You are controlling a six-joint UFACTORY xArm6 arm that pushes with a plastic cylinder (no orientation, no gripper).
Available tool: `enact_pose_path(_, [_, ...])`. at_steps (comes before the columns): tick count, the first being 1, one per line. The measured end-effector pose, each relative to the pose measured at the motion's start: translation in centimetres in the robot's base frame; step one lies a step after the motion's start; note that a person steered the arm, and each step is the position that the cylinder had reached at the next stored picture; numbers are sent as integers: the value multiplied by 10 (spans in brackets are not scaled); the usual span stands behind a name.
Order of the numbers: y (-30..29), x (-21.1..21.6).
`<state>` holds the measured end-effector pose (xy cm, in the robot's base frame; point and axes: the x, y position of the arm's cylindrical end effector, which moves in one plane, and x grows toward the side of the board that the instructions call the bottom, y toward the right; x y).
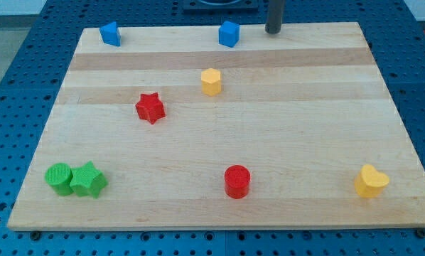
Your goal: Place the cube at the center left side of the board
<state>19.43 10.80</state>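
Not started: blue cube (229, 33) sits at worktop (269, 142) top edge, my tip (273, 31) just right of it, no claw fitted, leftward push remains.

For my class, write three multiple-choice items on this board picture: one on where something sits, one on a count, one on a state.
1. Where is my tip?
A. at the view's top, right of the blue cube
B. beside the red cylinder
C. at the view's bottom left

2. How many yellow blocks lie on the board?
A. one
B. two
C. three

3. How do the green cylinder and the green star stand?
A. far apart
B. stacked
C. side by side, touching

Answers:
1 A, the rod ends at the top edge, just right of the cube, not touching it.
2 B, a yellow hexagonal block and a yellow heart.
3 C, no gap shows between them.
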Motion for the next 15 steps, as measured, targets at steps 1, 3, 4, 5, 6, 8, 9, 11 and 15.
enact_pose_path(1, [-14,-1])
enact_pose_path(3, [-67,1])
enact_pose_path(4, [-77,13])
enact_pose_path(5, [-77,33])
enact_pose_path(6, [-87,50])
enact_pose_path(8, [-127,81])
enact_pose_path(9, [-144,106])
enact_pose_path(11, [-188,132])
enact_pose_path(15, [-288,173])
